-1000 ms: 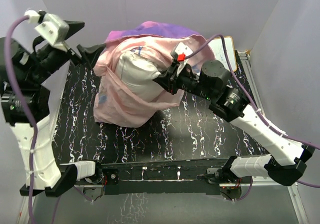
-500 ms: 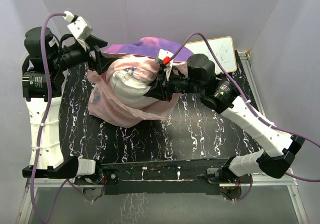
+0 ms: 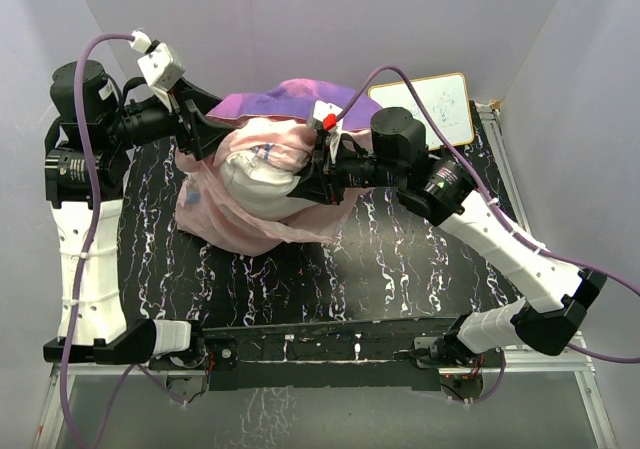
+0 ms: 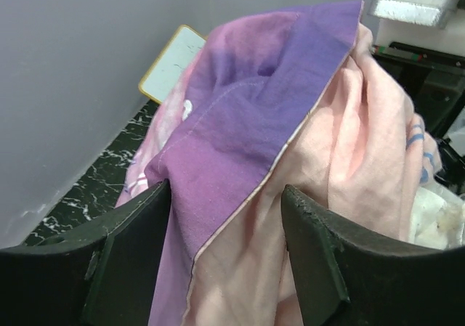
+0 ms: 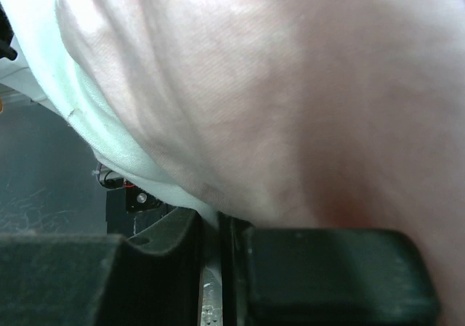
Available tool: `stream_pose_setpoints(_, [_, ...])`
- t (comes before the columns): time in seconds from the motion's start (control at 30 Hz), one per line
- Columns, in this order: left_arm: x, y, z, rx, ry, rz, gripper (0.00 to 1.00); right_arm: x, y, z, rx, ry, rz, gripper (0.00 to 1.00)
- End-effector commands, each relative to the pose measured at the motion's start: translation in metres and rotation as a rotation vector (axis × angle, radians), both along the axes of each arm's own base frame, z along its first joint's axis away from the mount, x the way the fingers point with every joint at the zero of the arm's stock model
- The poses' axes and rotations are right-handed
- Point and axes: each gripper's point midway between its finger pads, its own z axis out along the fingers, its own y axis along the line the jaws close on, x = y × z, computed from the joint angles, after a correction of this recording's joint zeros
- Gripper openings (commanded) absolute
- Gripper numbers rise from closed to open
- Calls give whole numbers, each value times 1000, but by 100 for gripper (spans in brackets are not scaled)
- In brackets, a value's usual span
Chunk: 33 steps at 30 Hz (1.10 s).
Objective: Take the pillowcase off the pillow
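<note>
Between the fingers of my left gripper (image 4: 225,192) sits a thick bunch of the pillowcase (image 4: 247,101), its purple hem folded over the pale pink inside. The jaws stand apart part open around the cloth, and I judge them not yet clamped on it, though the hem hangs lifted off the surface (image 3: 400,259). Just ahead of my right gripper (image 5: 211,221) bulges the pillow (image 5: 102,137), with a thin fold of its white cover pinched in the nearly closed jaws. The split has a purpose: the right side anchors the pillow while the left is about to grip the open mouth of the case so it can be peeled back. The pillow lies between my two grippers, about half uncovered by my reckoning, with pink cloth slumped beneath it. Beyond my right gripper a whiteboard (image 3: 430,104) lies out of the way.
</note>
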Motion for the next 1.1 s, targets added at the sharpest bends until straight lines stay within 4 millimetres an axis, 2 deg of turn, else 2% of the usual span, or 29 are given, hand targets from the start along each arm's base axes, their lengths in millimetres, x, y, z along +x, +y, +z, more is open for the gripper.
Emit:
stream_pose_setpoints(0.0, [0, 14, 44, -17, -191, 135, 65, -3, -7, 40, 89, -82, -9, 8])
stream_pose_setpoints(0.1, [-21, 10, 60, -4, -251, 84, 74, -4, -12, 37, 85, -82, -16, 8])
stream_pose_setpoints(0.2, [-42, 4, 71, -21, -259, 26, 77, -4, -15, 34, 80, -81, -23, 8])
stream_pose_setpoints(0.3, [-55, 2, 72, -19, -273, 0, 77, -4, -16, 35, 81, -83, -23, 8])
stream_pose_setpoints(0.37, [-59, 0, 62, -4, -244, -29, 76, -4, -17, 36, 85, -87, -20, 8])
stream_pose_setpoints(0.53, [-50, -2, 28, 24, -122, -65, 71, -5, -14, 40, 92, -83, -6, 8])
stream_pose_setpoints(0.67, [-30, 2, 12, 37, -113, -15, 66, -7, -13, 40, 94, -74, 3, 8])
stream_pose_setpoints(0.8, [-20, 2, 3, 40, -88, -7, 63, -7, -14, 39, 92, -67, 3, 8])
stream_pose_setpoints(0.93, [-21, -1, 0, 22, -54, -35, 61, -7, -12, 37, 88, -62, 6, 8])
stream_pose_setpoints(1.07, [-17, -6, -3, -38, -1, -44, 52, -7, -4, 34, 91, -28, 35, 8])
